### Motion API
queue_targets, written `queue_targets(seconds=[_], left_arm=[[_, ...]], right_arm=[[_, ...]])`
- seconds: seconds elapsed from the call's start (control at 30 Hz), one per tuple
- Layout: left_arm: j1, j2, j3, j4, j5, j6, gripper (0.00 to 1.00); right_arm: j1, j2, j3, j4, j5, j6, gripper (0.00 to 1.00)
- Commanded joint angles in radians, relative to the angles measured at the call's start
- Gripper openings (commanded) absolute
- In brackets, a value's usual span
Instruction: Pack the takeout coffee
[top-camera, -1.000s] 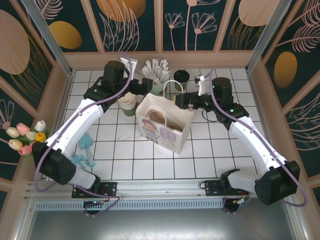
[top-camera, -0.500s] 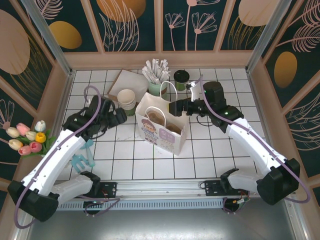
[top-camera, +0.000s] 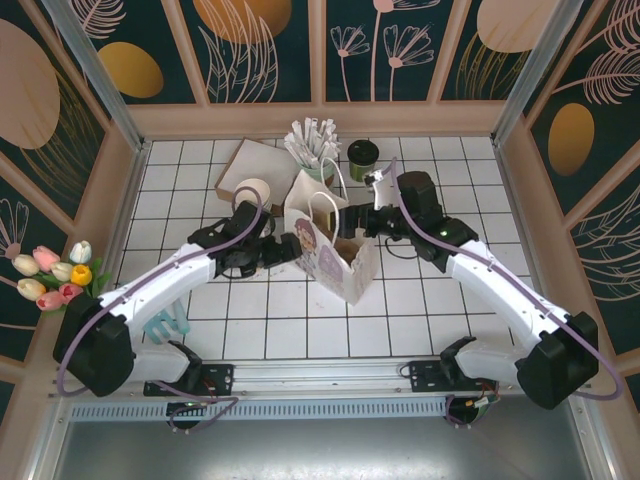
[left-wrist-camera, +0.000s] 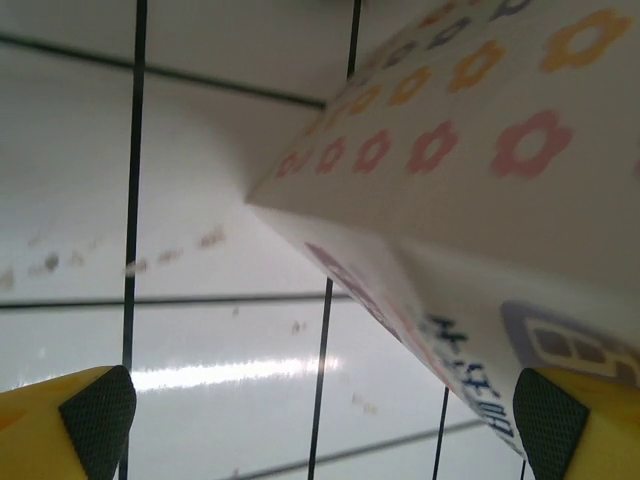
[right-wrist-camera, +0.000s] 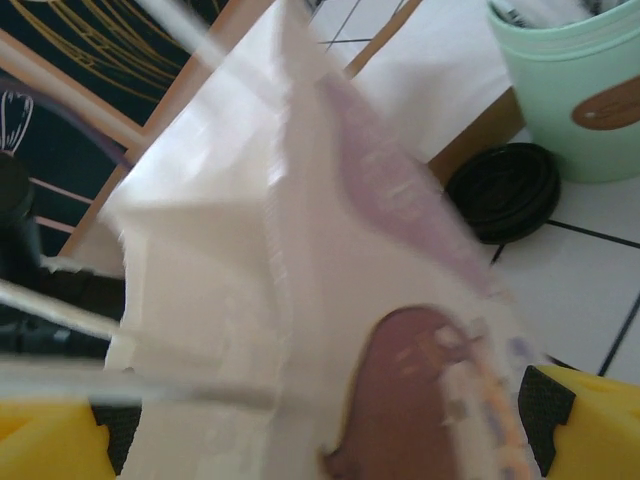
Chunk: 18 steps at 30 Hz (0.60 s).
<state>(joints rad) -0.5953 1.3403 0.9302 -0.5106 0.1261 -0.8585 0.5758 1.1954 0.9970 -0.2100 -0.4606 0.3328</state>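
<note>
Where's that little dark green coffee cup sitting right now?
In the top view the takeout coffee stands at the back of the table, just right of the pale green cup of sticks and behind the paper bag.

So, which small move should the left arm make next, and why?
Probably ease the left gripper forward and close its open fingers on the paper bag corner between them. That would steady the bag for the right gripper, also at it; the takeout coffee stands outside, behind it.
</note>
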Motion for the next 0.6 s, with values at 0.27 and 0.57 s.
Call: queue_targets(seconds=[0.27,0.57], left_arm=[[0.091,0.034,0.092,0.041,-0.155,0.020,0.98],[0.094,-0.053,0.085,0.028,-0.251,0.043,0.98]], right_arm=[[0.041,-0.009,0.025,0.068,0.045,0.048,0.99],[0.021,-0.041,0.277,-0.240,0.106,-0.108,0.99]])
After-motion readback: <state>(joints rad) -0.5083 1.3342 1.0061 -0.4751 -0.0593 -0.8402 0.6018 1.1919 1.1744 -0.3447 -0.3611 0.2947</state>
